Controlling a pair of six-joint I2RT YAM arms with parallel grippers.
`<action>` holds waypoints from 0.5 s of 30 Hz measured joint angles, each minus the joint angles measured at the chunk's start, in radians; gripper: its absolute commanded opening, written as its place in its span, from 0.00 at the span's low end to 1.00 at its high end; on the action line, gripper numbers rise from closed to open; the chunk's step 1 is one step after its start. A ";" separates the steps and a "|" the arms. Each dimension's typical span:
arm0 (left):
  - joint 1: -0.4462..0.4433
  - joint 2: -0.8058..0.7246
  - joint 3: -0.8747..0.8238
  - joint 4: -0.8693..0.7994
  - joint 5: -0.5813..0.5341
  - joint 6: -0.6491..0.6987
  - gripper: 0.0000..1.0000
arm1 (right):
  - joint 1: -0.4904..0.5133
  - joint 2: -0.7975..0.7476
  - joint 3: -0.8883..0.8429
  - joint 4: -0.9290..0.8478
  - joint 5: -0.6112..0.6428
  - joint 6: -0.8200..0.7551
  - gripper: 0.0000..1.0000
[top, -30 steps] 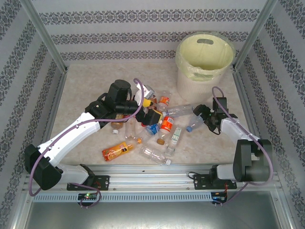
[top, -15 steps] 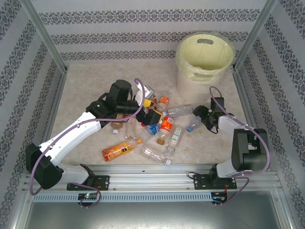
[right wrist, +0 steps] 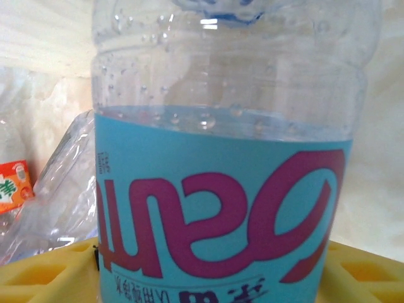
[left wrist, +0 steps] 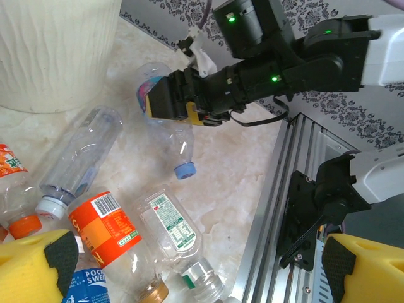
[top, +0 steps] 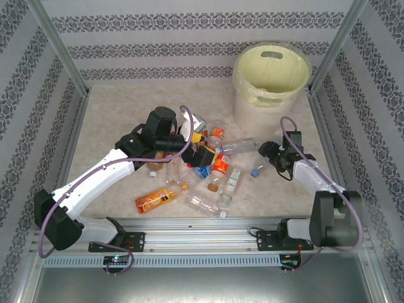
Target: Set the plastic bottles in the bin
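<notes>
Several plastic bottles (top: 211,165) lie heaped mid-table. My left gripper (top: 197,146) hovers over the heap, open; its yellow fingers (left wrist: 38,268) are high above a bottle with a green-and-white label (left wrist: 167,224), with nothing between them. An orange-labelled bottle (left wrist: 104,227) lies beside that one. My right gripper (top: 265,154) is part open around a blue-capped bottle (top: 256,170), its yellow pads (right wrist: 44,278) on both sides of the turquoise label (right wrist: 214,208). From the left wrist, that right gripper (left wrist: 169,104) is seen around the bottle (left wrist: 170,136), which lies on the table. The white bin (top: 252,110) with its pale yellow liner stands at the far right.
An orange juice bottle (top: 153,201) and a clear bottle (top: 205,205) lie near the front rail (top: 202,227). A long clear bottle (left wrist: 79,161) lies between heap and bin wall (left wrist: 50,57). Patterned walls close in the table; bare tabletop lies at the far left (top: 113,113).
The right gripper's jaws have closed in on the blue-capped bottle and its arm has shifted slightly. The left arm has stayed still over the heap.
</notes>
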 measured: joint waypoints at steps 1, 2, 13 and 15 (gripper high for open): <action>-0.002 0.000 0.000 0.000 0.000 0.000 1.00 | 0.000 -0.026 -0.002 -0.019 0.003 -0.008 0.69; -0.003 0.000 0.000 0.000 0.000 0.000 1.00 | 0.000 -0.063 -0.002 -0.037 0.005 -0.019 0.68; -0.005 -0.004 0.000 -0.004 -0.008 0.000 1.00 | 0.001 -0.349 0.032 -0.227 0.010 -0.091 0.67; -0.005 -0.009 0.000 -0.004 -0.010 0.000 1.00 | 0.003 -0.385 0.057 -0.251 0.011 -0.101 0.67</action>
